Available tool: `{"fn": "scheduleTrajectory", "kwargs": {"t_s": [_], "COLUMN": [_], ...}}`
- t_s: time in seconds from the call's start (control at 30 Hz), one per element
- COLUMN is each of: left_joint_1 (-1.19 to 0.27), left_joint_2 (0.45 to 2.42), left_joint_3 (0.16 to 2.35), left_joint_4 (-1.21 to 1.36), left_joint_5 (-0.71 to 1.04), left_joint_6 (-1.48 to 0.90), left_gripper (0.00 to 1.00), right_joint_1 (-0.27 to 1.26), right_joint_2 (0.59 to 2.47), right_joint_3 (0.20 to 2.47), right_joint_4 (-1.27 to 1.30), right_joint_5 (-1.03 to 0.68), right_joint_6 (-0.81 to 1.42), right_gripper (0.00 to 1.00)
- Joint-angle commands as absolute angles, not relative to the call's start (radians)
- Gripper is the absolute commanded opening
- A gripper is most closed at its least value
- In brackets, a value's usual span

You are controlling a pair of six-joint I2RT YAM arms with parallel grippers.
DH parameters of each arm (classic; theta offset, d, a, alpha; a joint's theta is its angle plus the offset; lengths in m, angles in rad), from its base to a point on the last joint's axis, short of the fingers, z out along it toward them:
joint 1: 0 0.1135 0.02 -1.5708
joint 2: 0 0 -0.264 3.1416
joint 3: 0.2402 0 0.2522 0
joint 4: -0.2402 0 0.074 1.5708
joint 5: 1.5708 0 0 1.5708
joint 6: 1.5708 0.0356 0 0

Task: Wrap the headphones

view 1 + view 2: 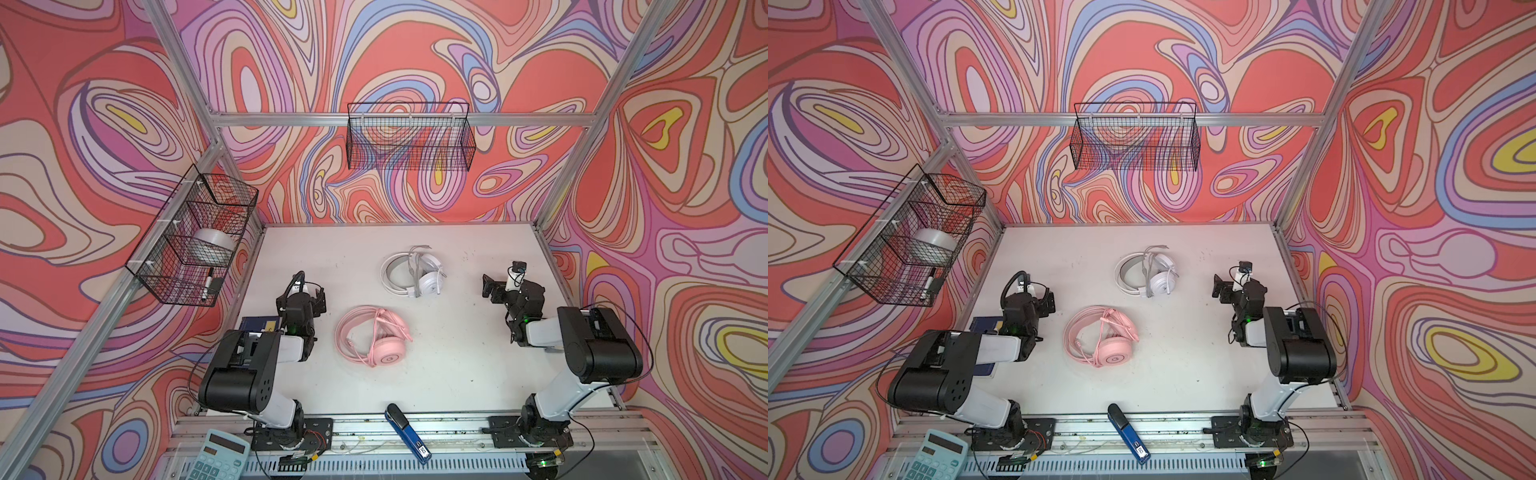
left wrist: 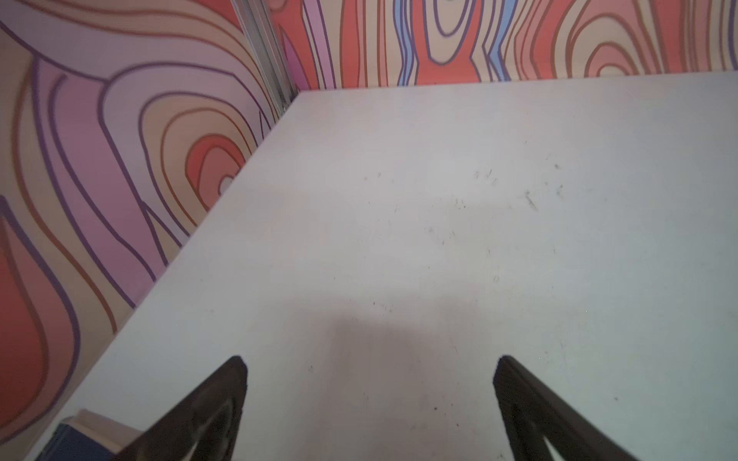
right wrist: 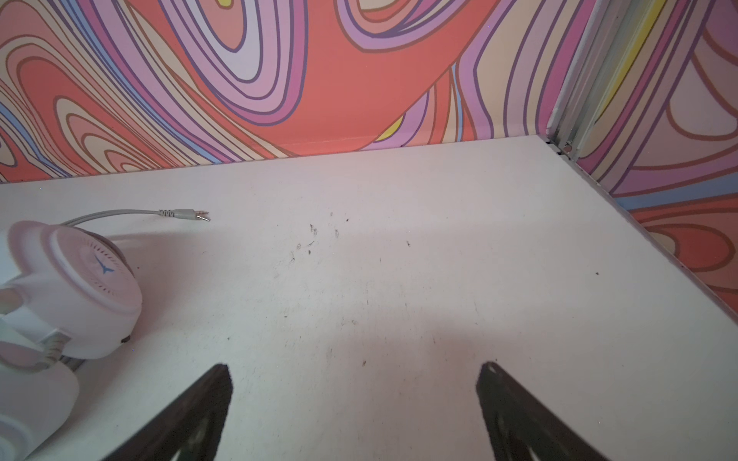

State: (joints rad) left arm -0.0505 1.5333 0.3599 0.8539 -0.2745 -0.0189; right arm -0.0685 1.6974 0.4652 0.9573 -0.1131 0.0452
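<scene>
Table point(image 1: 457, 374), white and scuffed, carries both sets in both top views. The pink headphones point(image 1: 388, 355) point(image 1: 1115, 355) lie flat near the middle, slightly left, with their pink cable looped over the band. The white headphones point(image 1: 428, 282) point(image 1: 1160, 282) lie farther back and a little right, with their grey cable bunched across the band. The left gripper point(image 1: 318, 296) hangs over bare surface to the left of the pink set, apart from it, and the right gripper point(image 1: 490, 286) sits to the right of the white set, also apart. A blue notebook point(image 1: 259, 323) lies under the left arm, while a blue stapler point(image 1: 407, 434) and a calculator point(image 1: 218, 455) rest at the near edge. A wire basket point(image 1: 195, 237) on the left wall holds a white bowl point(image 1: 214, 245) and a marker point(image 1: 208, 284), and a second basket point(image 1: 409, 137) hangs on the far wall. In the left wrist view the left gripper point(image 2: 369, 367) has its two black fingers point(image 2: 223, 399) spread wide over bare table, holding nothing, and a corner of the notebook point(image 2: 76, 439) shows beside one finger. In the right wrist view the right gripper point(image 3: 355, 371) is likewise spread wide, holding nothing. There the white headphones point(image 3: 80, 295) lie near one finger without touching it, and the grey cable's plug point(image 3: 187, 215) rests on the table beyond the earcup.
</scene>
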Motion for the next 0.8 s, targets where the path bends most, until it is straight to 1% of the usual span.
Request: {"fn": "scheduleTrajectory", "kwargs": {"t_s": [0.0,0.03,0.07,0.1,0.13,0.2,0.27,0.33,0.4,0.47,0.57,0.77], "left_joint_1": [-0.031,-0.031,-0.031,-0.032,-0.032,-0.032,-0.032,-0.032,-0.032,-0.032,-0.032,-0.032], "left_joint_2": [1.563,1.529,1.519,1.551,1.552,1.526,1.550,1.526,1.549,1.533,1.545,1.538], "left_joint_3": [0.353,0.372,0.384,0.363,0.355,0.376,0.351,0.373,0.356,0.367,0.357,0.364], "left_joint_4": [0.975,0.878,0.834,0.934,0.952,0.862,0.956,0.868,0.942,0.892,0.932,0.911], "left_joint_5": [-0.186,-0.184,-0.184,-0.190,-0.203,-0.209,-0.206,-0.198,-0.199,-0.198,-0.199,-0.198], "left_joint_6": [-0.031,-0.045,-0.052,-0.039,-0.038,-0.059,-0.042,-0.049,-0.041,-0.050,-0.042,-0.048], "left_gripper": [1.00,1.00,1.00,1.00,1.00,1.00,1.00,1.00,1.00,1.00,1.00,1.00], "right_joint_1": [-0.064,-0.064,-0.064,-0.064,-0.064,-0.064,-0.064,-0.064,-0.064,-0.064,-0.064,-0.064], "right_joint_2": [1.709,1.708,1.709,1.709,1.709,1.709,1.709,1.709,1.708,1.709,1.709,1.709], "right_joint_3": [0.456,0.456,0.456,0.456,0.456,0.456,0.456,0.456,0.456,0.456,0.456,0.456], "right_joint_4": [0.976,0.975,0.975,0.976,0.975,0.975,0.976,0.976,0.976,0.976,0.976,0.976], "right_joint_5": [-0.119,-0.119,-0.118,-0.119,-0.119,-0.119,-0.119,-0.119,-0.119,-0.119,-0.119,-0.118], "right_joint_6": [0.038,0.040,0.038,0.039,0.039,0.039,0.038,0.038,0.038,0.038,0.038,0.039], "right_gripper": [0.98,0.99,0.98,0.99,0.98,0.98,0.99,0.98,0.99,0.98,0.99,0.99]}}
